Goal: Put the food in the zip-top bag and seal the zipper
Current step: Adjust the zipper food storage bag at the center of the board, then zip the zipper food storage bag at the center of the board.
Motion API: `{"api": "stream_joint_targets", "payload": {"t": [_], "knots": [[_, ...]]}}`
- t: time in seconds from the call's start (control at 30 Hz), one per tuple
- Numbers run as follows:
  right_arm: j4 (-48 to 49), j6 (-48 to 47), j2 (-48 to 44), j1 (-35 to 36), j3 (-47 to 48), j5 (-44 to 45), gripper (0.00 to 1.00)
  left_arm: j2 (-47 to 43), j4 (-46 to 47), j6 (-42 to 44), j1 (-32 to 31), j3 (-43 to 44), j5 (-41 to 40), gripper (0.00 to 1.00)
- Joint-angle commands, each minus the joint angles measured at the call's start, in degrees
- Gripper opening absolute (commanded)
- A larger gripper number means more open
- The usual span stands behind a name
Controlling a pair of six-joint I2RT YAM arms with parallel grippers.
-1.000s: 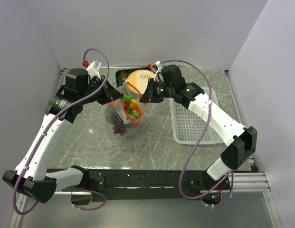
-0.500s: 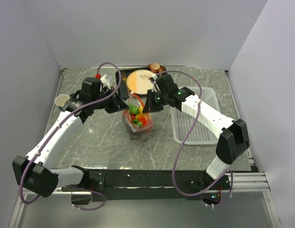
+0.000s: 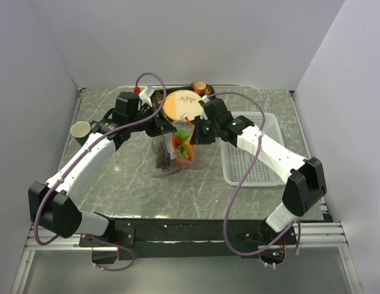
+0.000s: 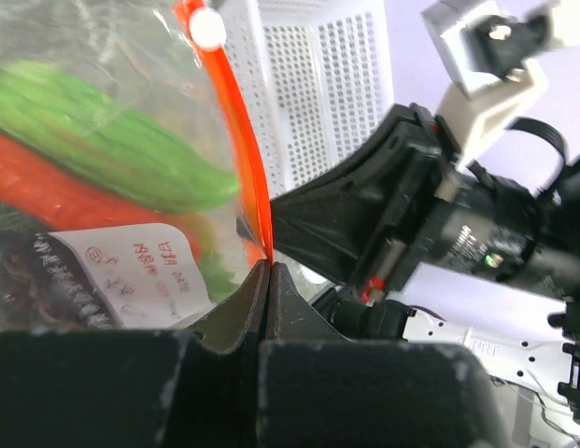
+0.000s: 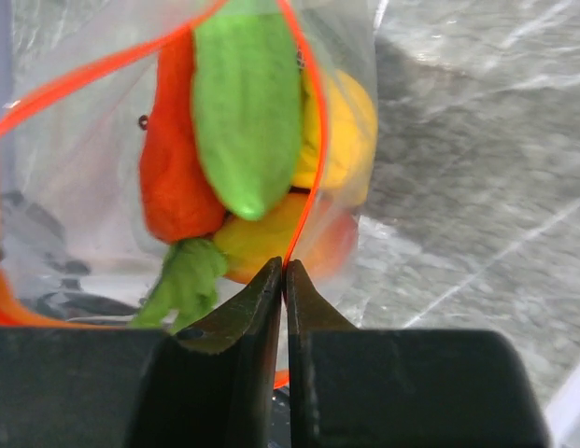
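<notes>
The loading part of the job looks done: the green cucumber (image 5: 247,121), the orange-red carrot (image 5: 173,182) and a yellow piece, probably the pear (image 5: 344,131), all sit inside the zip-top bag (image 3: 171,150), with the dark grapes (image 3: 160,160) low in it, and no loose food shows on the tabletop (image 3: 196,184). The bag is held up near the middle of the tabletop, just in front of the round plate (image 3: 179,104) and left of the white mesh basket (image 3: 245,153); whether its bottom rests on the surface I cannot tell. The left tool (image 4: 268,266) is pinched closed on the orange-red zipper (image 4: 241,140) at one end of the mouth, and the right tool (image 5: 285,271) is closed on the strip at the other side. Sealing is what remains, by my reading: in the right wrist view the two runs of the strip stand apart around the cucumber, so the mouth is not pressed shut.
</notes>
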Motion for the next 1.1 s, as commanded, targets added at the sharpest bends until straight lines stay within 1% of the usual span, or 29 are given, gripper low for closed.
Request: {"api": "stream_joint_targets", "payload": {"t": [0.0, 0.27, 0.53, 0.6, 0.73, 0.87, 0.93, 1.07], "knots": [[6.1, 2.4, -6.1, -0.7, -3.0, 2.5, 0.0, 2.5, 7.3, -1.2, -2.0, 1.3, 3.6, 0.01], [14.8, 5.7, -11.9, -1.0, -10.2, 1.4, 0.0, 7.1, 10.5, -2.0, -4.1, 0.8, 4.8, 0.01], [21.5, 10.4, -13.6, -1.2, -14.4, -0.4, 0.0, 9.8, 13.8, -3.9, -7.0, 0.7, 7.7, 0.01], [21.6, 11.7, -13.7, -1.2, -14.8, 1.1, 0.0, 10.9, 13.7, -4.2, -7.8, 0.1, 7.8, 0.01], [19.5, 12.9, -13.8, -1.2, -15.6, 5.2, 0.0, 10.1, 14.1, -4.5, -8.0, -3.2, 6.4, 0.01], [19.9, 13.9, -16.2, -1.4, -17.8, 8.3, 0.0, 10.0, 13.5, -3.8, -8.0, -4.6, 6.3, 0.01], [21.0, 14.5, -17.4, -1.4, -19.3, 9.2, 0.0, 10.5, 13.4, -3.5, -8.1, -4.8, 6.7, 0.01], [21.5, 14.4, -18.2, -1.9, -19.4, 8.7, 0.0, 10.7, 13.9, -3.5, -8.2, -5.6, 7.0, 0.01]]}}
